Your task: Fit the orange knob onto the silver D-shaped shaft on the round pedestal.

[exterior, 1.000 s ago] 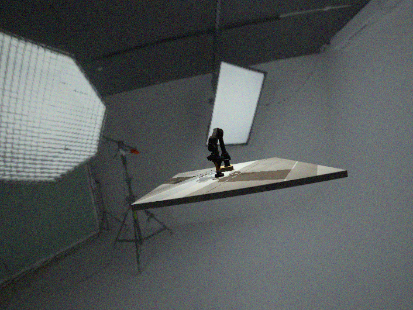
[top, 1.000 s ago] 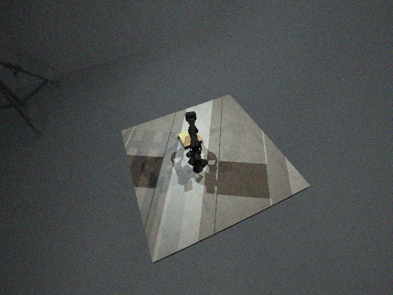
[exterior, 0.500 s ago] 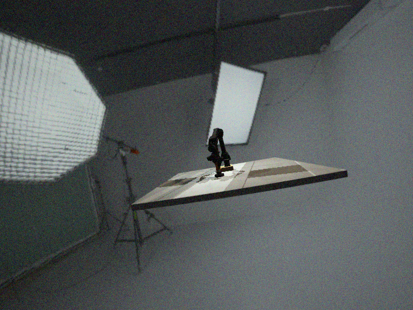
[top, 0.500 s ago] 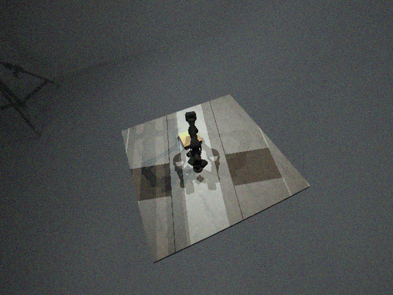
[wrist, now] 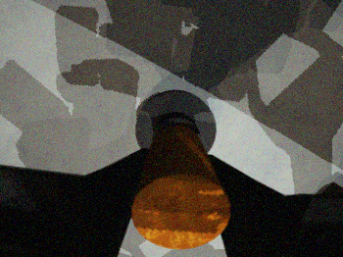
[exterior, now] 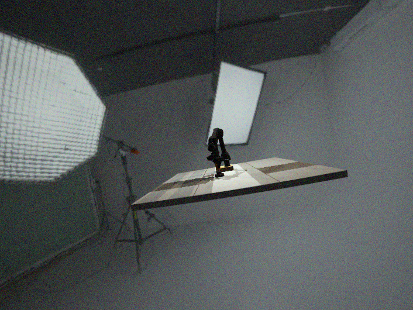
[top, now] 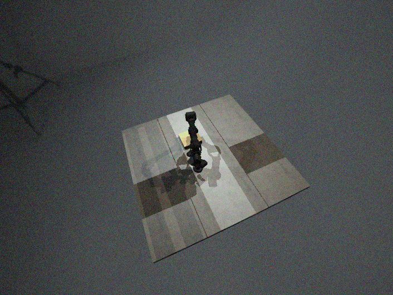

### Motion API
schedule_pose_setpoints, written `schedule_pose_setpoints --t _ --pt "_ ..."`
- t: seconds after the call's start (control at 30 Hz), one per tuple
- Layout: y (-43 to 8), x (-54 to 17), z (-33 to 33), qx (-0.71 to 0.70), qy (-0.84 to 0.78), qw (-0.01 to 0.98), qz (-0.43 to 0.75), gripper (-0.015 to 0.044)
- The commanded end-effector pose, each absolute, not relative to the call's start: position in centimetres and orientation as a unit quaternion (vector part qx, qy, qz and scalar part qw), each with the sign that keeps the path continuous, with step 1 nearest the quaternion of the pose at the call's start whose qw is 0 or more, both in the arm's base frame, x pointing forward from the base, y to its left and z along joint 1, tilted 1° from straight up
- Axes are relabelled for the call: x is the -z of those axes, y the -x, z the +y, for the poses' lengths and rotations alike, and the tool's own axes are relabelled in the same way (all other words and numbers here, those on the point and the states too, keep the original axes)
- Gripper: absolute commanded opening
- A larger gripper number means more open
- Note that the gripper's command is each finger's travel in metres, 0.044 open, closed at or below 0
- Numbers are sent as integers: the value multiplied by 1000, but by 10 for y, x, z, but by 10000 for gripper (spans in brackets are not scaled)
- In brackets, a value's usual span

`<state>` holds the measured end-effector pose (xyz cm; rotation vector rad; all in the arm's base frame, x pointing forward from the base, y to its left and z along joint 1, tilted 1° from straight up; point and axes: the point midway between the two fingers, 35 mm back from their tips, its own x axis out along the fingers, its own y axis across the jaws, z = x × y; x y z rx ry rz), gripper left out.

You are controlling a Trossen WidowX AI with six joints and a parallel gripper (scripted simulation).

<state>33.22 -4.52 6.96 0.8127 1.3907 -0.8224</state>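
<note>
Tabletop (top: 235,207) (exterior: 300,172) of pale panels with darker brown patches, seen from above and from one side in a dim grey studio. On it stands a black jointed arm (top: 192,129) (exterior: 214,141), its foot at a flat yellow-orange slab (top: 183,136) (exterior: 228,168). The arm rises from there, bends over at the top and reaches down in front of the slab.

At its lower end, the gripper (exterior: 217,164) (wrist: 176,157) is closed around the orange knob (exterior: 217,165) (wrist: 180,211), with a black finger on either side. In the wrist view the knob looks like a tapering column, its rounded near end glowing amber and its far end deep in shade. Beyond that far end is the round, dark pedestal (top: 197,170) (exterior: 219,174) (wrist: 208,130), showing around the knob on both sides (it reads as a grey disc from this angle). The knob is over the pedestal, but whether it touches, or how its flat side sits, I cannot tell; the silver shaft is hidden.

Across the table fall overlapping shadows. Behind, in the side view, are a large gridded softbox (exterior: 43,110), a bright rectangular light panel (exterior: 237,103) and a thin light stand (exterior: 127,176).
</note>
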Motion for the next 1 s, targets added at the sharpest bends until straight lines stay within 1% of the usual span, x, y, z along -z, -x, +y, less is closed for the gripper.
schedule_pose_setpoints --t 0.0,0.1,0.97 --pt "-333 -71 -45 383 -378 603 588 0" --pt "-332 -69 -45 408 -404 587 571 0" --pt "-332 -66 -46 408 -404 587 571 0"
